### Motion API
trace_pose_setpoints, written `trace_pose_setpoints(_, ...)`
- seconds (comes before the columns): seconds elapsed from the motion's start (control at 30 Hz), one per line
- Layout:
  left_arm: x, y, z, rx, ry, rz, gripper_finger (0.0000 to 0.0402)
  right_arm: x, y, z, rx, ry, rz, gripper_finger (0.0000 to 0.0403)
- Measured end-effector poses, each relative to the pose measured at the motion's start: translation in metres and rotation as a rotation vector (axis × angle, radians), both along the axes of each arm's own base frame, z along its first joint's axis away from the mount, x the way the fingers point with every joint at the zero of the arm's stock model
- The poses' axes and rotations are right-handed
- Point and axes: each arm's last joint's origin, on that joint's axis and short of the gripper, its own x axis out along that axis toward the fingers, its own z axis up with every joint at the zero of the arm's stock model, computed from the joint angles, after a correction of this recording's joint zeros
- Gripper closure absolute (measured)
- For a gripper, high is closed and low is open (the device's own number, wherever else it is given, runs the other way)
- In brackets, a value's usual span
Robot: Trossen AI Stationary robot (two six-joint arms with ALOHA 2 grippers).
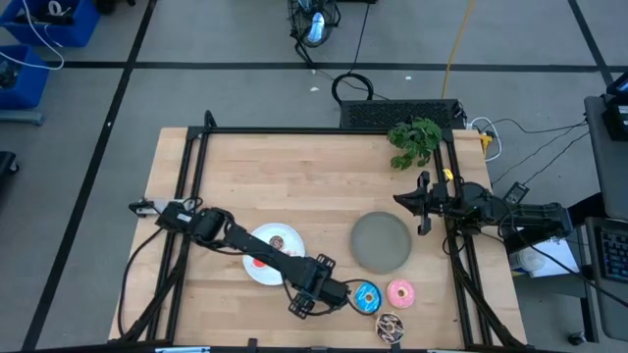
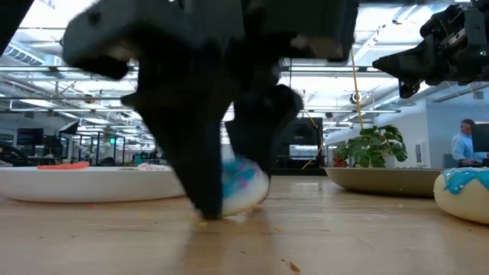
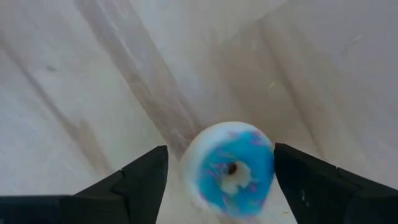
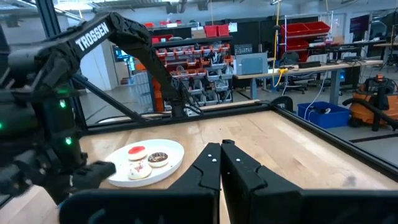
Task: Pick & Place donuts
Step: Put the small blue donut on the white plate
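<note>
Your left hand point(image 3: 217, 180) sits spread astride the tiny blue donut point(image 3: 231, 169) on the worktop point(image 1: 294, 176), ready to pinch; the right hand point(image 4: 221, 163), pressed together, waits aside.

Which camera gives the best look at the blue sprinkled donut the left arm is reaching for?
The left wrist view: the blue sprinkled toy donut fills the frame between the open left end effector. The low view shows it partly hidden behind that end effector; the high view hides it under the left arm. The right wrist view doesn't show it.
</note>
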Motion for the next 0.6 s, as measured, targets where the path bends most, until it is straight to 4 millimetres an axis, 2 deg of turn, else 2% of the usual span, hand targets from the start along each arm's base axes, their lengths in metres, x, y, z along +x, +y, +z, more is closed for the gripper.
trace_pose_setpoints(0.13, -0.0019, -0.0003, -0.0094, -0.030, 0.021, -0.004, 0.0125, 0.0000, 0.0000, -0.0001, 0.000, 0.002, 0.000, 0.0403)
trace_pose_setpoints(0.33, -0.0017, 0.0001, -0.0108, -0.032, 0.016, -0.016, 0.0128, 0.0003, -0.0001, -0.0003, 0.000, 0.003, -0.001, 0.0403)
trace_pose_setpoints(0.6, -0.0004, -0.0002, -0.0117, -0.038, 0.005, -0.040, 0.0168, 0.0003, 0.0000, -0.0002, 0.000, 0.004, 0.000, 0.0403)
